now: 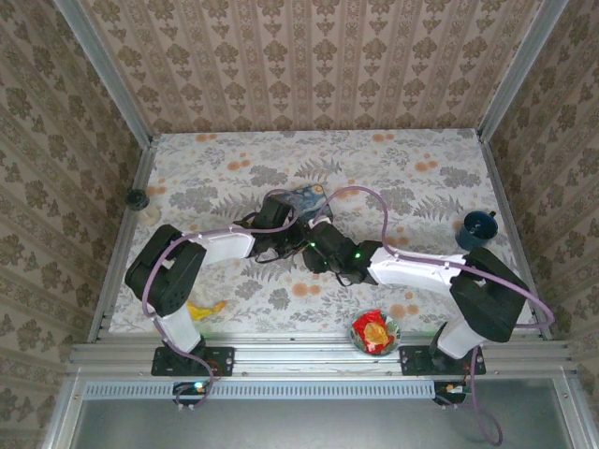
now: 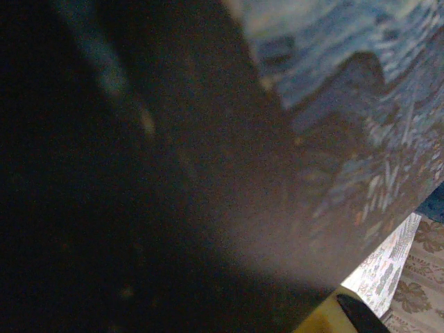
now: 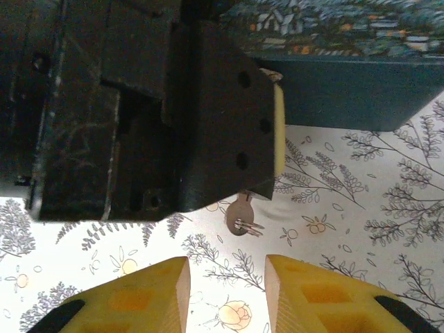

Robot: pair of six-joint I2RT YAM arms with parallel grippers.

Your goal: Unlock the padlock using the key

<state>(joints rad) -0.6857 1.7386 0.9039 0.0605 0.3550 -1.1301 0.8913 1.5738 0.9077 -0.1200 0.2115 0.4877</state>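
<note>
The right claw (image 3: 225,291) stood apart near the key (image 3: 241,215), which projected beneath the left claw (image 1: 285,210) beside the blue tin (image 3: 333,83). The padlock was probably hidden there; that claw's state could not be told. The key appeared light, stiff and slippery; its flat head offered the hold.

Walls (image 1: 309,65) on three sides, beige damask wallpaper. Counter (image 1: 412,178) covered in white floral cloth with orange and grey-green sprigs. Aluminium posts (image 1: 105,75) at the back corners, aluminium rail (image 1: 318,357) along the near edge, grey panel (image 1: 318,421) below. Soft even light.
</note>
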